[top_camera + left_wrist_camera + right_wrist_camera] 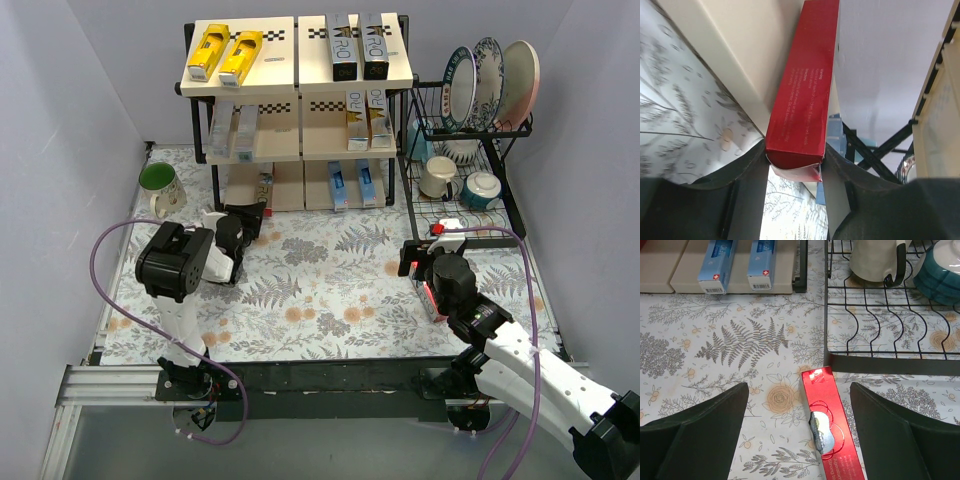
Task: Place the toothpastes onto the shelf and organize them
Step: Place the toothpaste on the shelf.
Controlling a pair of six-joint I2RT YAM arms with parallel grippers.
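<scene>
The shelf (278, 62) stands at the back and holds yellow cartons (225, 55) and black cartons (355, 45) on top. Silver-grey cartons (232, 128) and gold-white cartons (365, 115) are on the middle tier, and blue cartons (352, 185) are at the bottom right. My left gripper (243, 222) (795, 160) is shut on a red toothpaste carton (807, 85), which points at the bottom tier's left bay beside the cream board (745, 45). My right gripper (430, 268) (799, 390) hangs open over a second red carton (827, 430) (431, 296) lying flat on the table, without touching it.
A black wire dish rack (470, 150) (875, 362) with plates (490, 80), a cream mug (437, 177) and a teal bowl (482, 190) stands right of the shelf, close to the lying carton's far end. A green-lined mug (160, 185) stands at the far left. Walls close in on both sides.
</scene>
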